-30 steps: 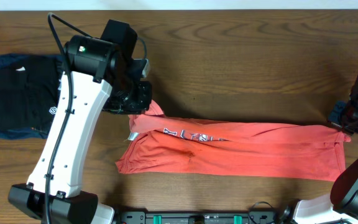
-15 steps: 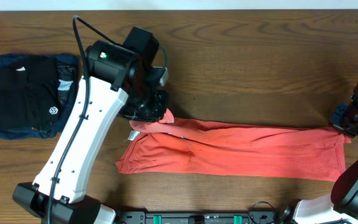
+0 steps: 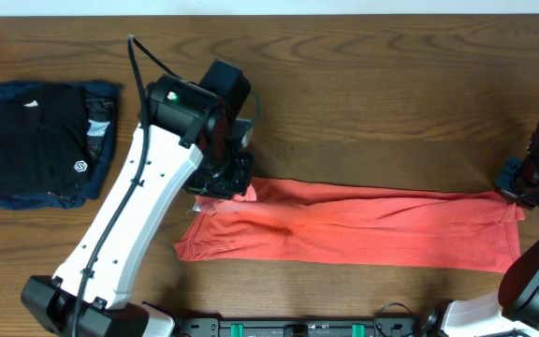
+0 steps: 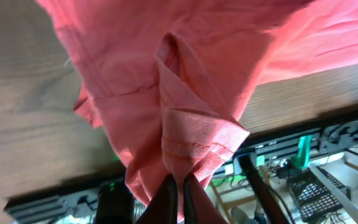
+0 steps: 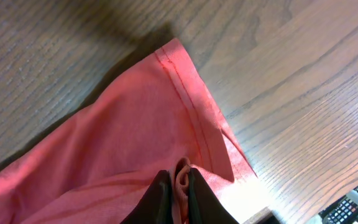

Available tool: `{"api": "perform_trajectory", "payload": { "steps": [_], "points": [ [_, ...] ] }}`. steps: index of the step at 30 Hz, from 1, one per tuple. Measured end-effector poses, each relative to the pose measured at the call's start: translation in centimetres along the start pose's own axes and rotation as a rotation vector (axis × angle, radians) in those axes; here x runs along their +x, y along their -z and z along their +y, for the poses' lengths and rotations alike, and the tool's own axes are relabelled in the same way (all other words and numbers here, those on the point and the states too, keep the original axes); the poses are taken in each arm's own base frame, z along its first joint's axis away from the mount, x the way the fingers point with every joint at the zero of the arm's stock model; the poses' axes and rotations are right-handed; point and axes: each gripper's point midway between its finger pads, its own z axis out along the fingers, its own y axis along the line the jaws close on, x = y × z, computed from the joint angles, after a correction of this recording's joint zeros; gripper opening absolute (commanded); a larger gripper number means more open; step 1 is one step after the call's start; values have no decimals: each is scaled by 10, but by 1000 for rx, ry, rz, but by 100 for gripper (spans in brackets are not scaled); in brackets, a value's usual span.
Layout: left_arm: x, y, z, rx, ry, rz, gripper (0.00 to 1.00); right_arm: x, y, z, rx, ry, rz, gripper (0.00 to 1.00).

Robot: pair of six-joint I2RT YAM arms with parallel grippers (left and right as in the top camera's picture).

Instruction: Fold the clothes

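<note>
The coral-red T-shirt point(image 3: 363, 229) lies in a long band across the front of the table, its lettering hidden. My left gripper point(image 3: 225, 183) is shut on the shirt's upper left corner and holds a bunched fold of it point(image 4: 191, 134) off the table; the fingers point(image 4: 179, 186) pinch the cloth between them. My right gripper point(image 3: 522, 187) is just starting to open at the shirt's right end, with a small fold of fabric point(image 5: 183, 177) between the fingers point(image 5: 180, 190) and a hemmed edge point(image 5: 185, 93) lying on the wood.
A folded black garment with a small white logo point(image 3: 36, 140) lies on a folded navy garment point(image 3: 101, 122) at the far left. The table's front edge with cables and equipment point(image 4: 303, 162) shows in the left wrist view.
My left gripper has moved right and toward the front with the shirt's corner, folding the top edge over so the lettering is covered. The right gripper has stayed in place.
</note>
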Motion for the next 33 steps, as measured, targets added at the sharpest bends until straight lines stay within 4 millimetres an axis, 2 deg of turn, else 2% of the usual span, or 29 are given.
{"api": "perform_trajectory", "payload": {
  "steps": [1,3,10,19,26,33],
  "points": [
    [1,-2,1,-6,5,6,6,1,0,0,1,-1,3,24],
    [2,-3,3,-12,13,13,6,3,0,-1,5,4,12,27],
    [2,-3,3,-16,17,13,6,9,-1,-8,33,2,38,26],
    [5,-6,0,1,18,29,6,16,-4,-2,5,5,59,25],
    [11,-13,0,0,15,60,6,31,-29,8,-30,-2,84,25],
    [21,-29,10,-48,25,122,6,51,-58,14,-36,-47,97,23]
  ]
}}
